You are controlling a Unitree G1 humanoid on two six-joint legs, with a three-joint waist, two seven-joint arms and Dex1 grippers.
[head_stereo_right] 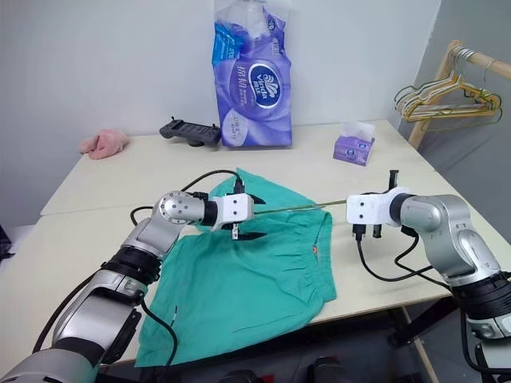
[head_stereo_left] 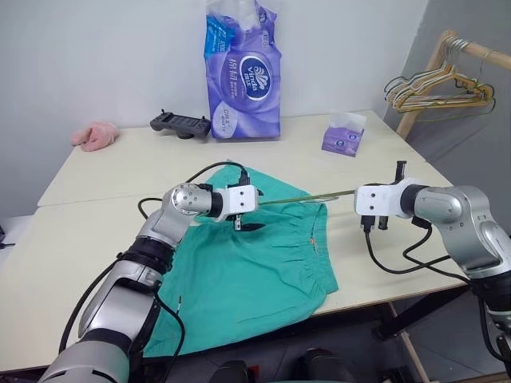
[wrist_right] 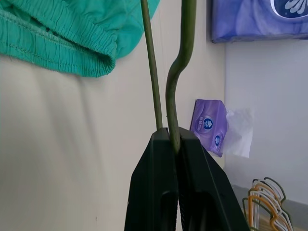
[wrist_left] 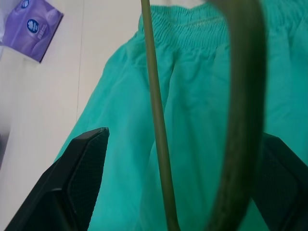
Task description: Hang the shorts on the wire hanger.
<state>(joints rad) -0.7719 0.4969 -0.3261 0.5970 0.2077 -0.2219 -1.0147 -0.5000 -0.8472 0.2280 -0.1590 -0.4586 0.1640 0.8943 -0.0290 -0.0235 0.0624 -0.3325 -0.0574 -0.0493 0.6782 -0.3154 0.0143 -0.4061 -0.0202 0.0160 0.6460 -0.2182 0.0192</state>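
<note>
- I saw the teal shorts point(head_stereo_left: 247, 279) spread flat on the table, waistband gathered.
- I saw the thin olive wire hanger point(head_stereo_left: 307, 197) held level above them.

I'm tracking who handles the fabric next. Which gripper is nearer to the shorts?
Left. The left gripper hangs open just above the shorts, near the waistband. The right gripper, shut on the wire hanger, is out past the shorts' edge, above bare table.
</note>
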